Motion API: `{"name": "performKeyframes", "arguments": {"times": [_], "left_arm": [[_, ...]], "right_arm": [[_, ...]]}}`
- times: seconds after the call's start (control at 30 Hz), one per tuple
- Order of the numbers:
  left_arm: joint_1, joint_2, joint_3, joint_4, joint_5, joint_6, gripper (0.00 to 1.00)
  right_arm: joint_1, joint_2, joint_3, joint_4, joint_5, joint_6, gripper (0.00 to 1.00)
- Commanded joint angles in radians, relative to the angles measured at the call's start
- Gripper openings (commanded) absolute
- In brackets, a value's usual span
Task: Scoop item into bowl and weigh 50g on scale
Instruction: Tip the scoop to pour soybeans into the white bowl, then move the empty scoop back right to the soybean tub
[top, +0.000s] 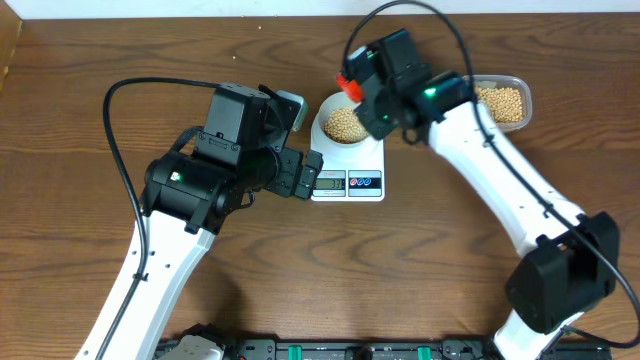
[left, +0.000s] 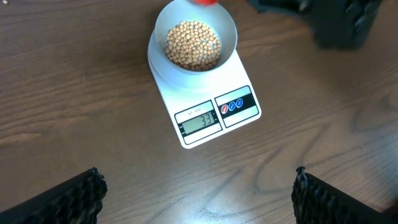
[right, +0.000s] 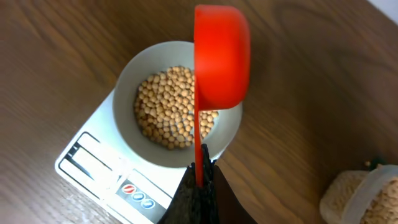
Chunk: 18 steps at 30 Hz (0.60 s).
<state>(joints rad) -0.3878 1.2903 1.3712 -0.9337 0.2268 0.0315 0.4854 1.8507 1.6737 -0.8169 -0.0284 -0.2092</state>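
Note:
The white scale (top: 348, 170) (left: 211, 106) (right: 99, 168) lies mid-table with the pale bowl (top: 346, 124) (left: 195, 43) (right: 180, 106) on it, partly filled with tan beans (left: 192, 45) (right: 171, 106). Its display reads 331 in the left wrist view. My right gripper (right: 200, 174) is shut on the thin handle of a red scoop (right: 221, 56) (top: 349, 85), which is tipped on its side over the bowl's back rim. My left gripper (left: 198, 193) (top: 305, 172) hovers wide open just left of the scale's front, holding nothing.
A clear plastic tub (top: 503, 100) (right: 367, 199) holding more beans sits at the back right, behind my right arm (top: 500, 170). The left arm (top: 190, 200) crosses the left half of the wooden table (top: 100, 80).

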Motion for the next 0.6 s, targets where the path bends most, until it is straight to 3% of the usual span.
{"name": "performKeyframes", "arguments": {"times": [0.0, 0.27, 0.57], "left_arm": [[0.004, 0.007, 0.005, 0.000, -0.010, 0.017, 0.98], [0.004, 0.007, 0.005, 0.000, -0.010, 0.017, 0.98], [0.004, 0.007, 0.005, 0.000, -0.010, 0.017, 0.98]], "right_arm": [[-0.108, -0.071, 0.043, 0.013, -0.190, 0.022, 0.01], [-0.346, -0.095, 0.044, 0.029, -0.394, 0.021, 0.01], [-0.522, -0.094, 0.043, -0.002, -0.396, 0.021, 0.01]]}}
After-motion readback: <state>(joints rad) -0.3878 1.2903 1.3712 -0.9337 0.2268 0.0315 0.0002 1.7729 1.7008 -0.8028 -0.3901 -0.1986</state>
